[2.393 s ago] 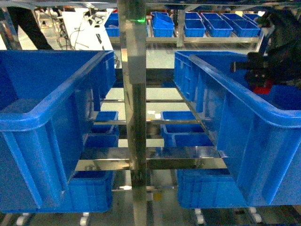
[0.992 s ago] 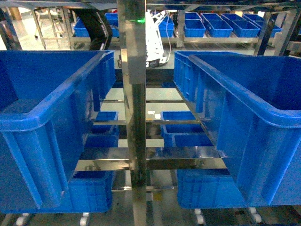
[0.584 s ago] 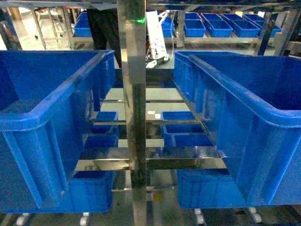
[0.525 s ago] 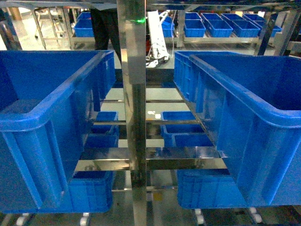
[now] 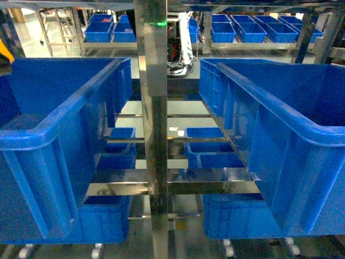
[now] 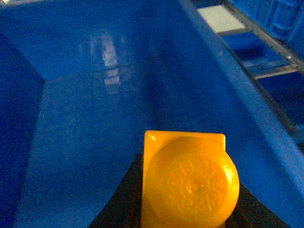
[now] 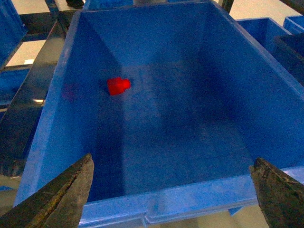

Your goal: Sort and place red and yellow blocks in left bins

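The yellow block (image 6: 190, 183) fills the bottom of the left wrist view, stud end toward the camera, with my left gripper (image 6: 190, 216) shut on it. It hangs over the bare floor of a deep blue bin (image 6: 85, 142). In the head view only a corner of the yellow block (image 5: 4, 53) shows, at the left edge above the left bin (image 5: 59, 116). The red block (image 7: 118, 85) lies on the floor of another blue bin (image 7: 156, 202), near its far left wall. My right gripper (image 7: 172, 161) is open above that bin's near rim, holding nothing.
A steel upright post (image 5: 153, 108) stands between the left bin and the right bin (image 5: 280, 108). Metal shelf rails and smaller blue crates (image 5: 207, 145) sit below and behind. More blue crates (image 5: 253, 27) line a far rack.
The right arm, over the right bin earlier, has left the head view. A person crossed the background. The yellow block's corner has appeared at the left edge.
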